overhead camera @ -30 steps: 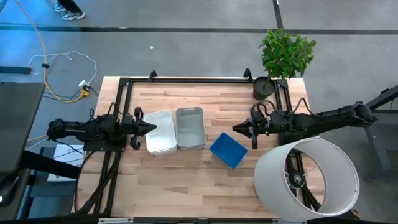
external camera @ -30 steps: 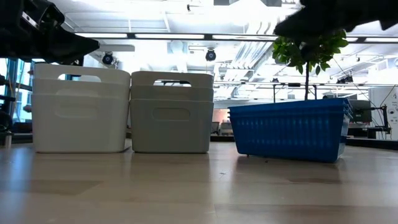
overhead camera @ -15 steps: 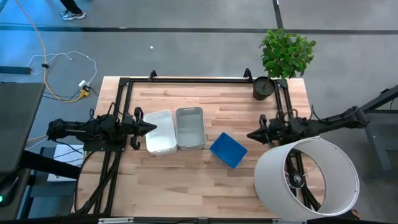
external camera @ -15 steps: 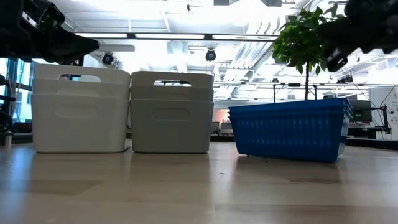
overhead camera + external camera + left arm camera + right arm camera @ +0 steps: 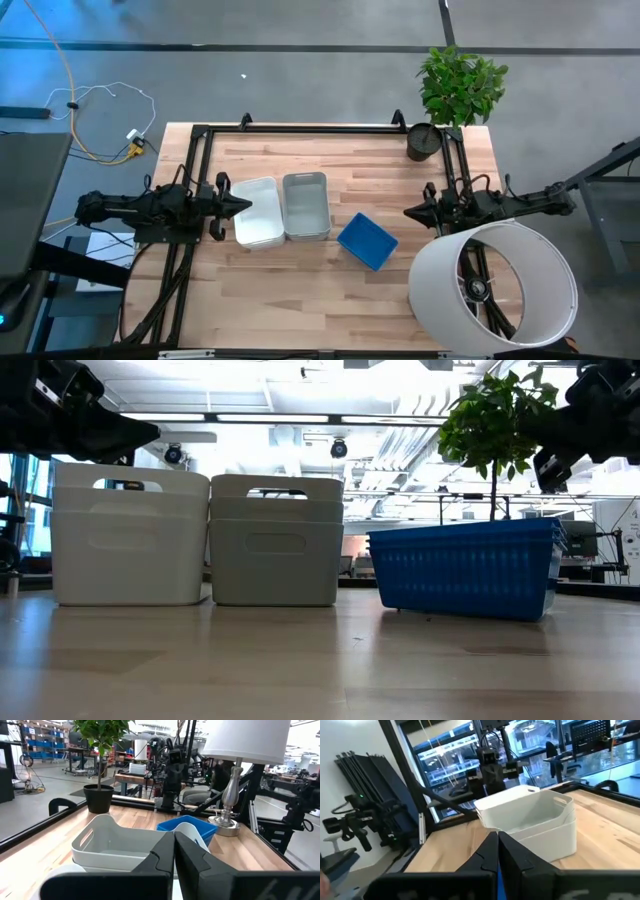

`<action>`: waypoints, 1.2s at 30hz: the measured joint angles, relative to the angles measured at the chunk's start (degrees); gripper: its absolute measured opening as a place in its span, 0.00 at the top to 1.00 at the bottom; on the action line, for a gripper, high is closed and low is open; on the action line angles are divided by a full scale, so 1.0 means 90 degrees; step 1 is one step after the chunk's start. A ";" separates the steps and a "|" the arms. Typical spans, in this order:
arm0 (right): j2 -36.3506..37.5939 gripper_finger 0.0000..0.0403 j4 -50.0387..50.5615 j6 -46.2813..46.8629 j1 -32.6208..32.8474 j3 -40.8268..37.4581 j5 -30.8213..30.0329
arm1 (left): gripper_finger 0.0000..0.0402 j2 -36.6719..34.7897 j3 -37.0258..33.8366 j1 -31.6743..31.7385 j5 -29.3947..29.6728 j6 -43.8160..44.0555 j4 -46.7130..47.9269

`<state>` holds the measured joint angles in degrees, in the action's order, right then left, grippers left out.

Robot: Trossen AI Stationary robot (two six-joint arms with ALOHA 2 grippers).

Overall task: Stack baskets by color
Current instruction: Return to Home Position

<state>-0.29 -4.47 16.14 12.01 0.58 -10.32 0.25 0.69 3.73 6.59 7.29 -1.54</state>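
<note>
Sorting looks finished: white baskets (image 5: 257, 212) are stacked at 9 o'clock, grey baskets (image 5: 306, 206) just beside them, and blue baskets (image 5: 367, 241) stand apart at 4 o'clock from the grey. Step in hand, by my judgement, is the arms going home. The right gripper (image 5: 408, 212), clenched on nothing, sits toward 3 o'clock, farther back from the blue stack than a second ago. It need only finish retracting. The left gripper (image 5: 246, 205), clenched and empty, hangs unchanged by the white stack. Baskets unmoved.

We mark a white basket stack (image 5: 257, 212) at nine o'clock, an opaque grey stack (image 5: 306, 206) beside it, and a finely ribbed blue stack (image 5: 367, 241) toward four o'clock, all on the pale, plank-striped wooden table (image 5: 300, 290).
</note>
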 joint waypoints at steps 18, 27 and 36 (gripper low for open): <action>-0.0054 1.00 0.0199 -0.0561 -0.0546 -0.0002 -0.0074 | 1.00 0.0000 0.0000 0.0000 -0.0007 0.0001 0.0000; -0.0057 1.00 0.0214 -0.1023 -0.0546 -0.0005 0.0014 | 1.00 0.0000 -0.0002 0.0000 0.0007 0.0002 0.0000; -0.0057 1.00 0.0214 -0.0325 -0.0546 -0.0007 0.0024 | 1.00 0.0000 -0.0002 0.0000 0.0005 0.0002 0.0000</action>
<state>-0.80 -2.55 13.22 7.09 0.51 -10.11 0.25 0.67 3.73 6.63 7.31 -1.54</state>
